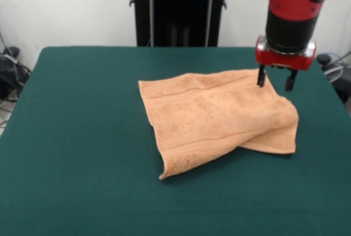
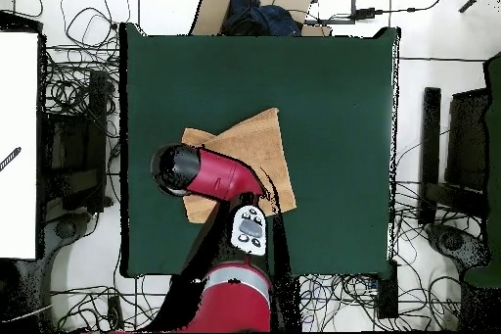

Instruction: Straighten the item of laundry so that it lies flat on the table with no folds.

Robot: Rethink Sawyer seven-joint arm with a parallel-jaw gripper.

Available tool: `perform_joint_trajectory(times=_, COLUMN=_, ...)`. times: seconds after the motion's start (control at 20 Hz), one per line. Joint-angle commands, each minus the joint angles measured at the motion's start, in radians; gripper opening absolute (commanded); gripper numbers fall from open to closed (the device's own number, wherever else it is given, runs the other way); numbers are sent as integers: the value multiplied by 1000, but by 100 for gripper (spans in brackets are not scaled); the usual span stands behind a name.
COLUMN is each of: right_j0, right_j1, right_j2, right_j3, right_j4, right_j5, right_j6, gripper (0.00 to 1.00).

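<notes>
Front view, near to far: bare dark green surface [image 1: 82,192] in the foreground. Peach-orange hand towel [image 1: 214,118] lies mid-surface, slightly right of centre, not flat. Its near corner [image 1: 164,174] curls up a little; its right side is folded over on itself, a rounded double layer at the right edge [image 1: 285,131]. Woven bands run along the near edge and the far edge. Claw [image 1: 273,79] hangs over the towel's far right corner, two dark fingertips [image 1: 261,77] spread apart with a clear gap, nothing between them. Left tip is at the towel's far edge; contact cannot be told. Red and black arm [image 1: 285,0] rises behind. Overhead view: arm [image 2: 210,171] covers part of the towel [image 2: 256,144]; claw hidden.
</notes>
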Motion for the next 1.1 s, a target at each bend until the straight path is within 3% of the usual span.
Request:
perform_joint_trajectory(times=0.05, right_j0=-20, right_j1=38, right_j2=45, right_j3=-30, right_j4=-27, right_j5=-11, right_j6=135, gripper=100)
perform_joint_trajectory(times=0.8, right_j0=-25, right_j1=17, right_j2=45, right_j3=-13, right_j4=-28, right_j5=-1, right_j6=129, gripper=100)
perform_joint_trajectory(times=1.1, right_j0=25, right_j1=-23, right_j2=8, right_j3=-1, right_j4=-22, right_j5=41, right_j6=183, gripper=100)
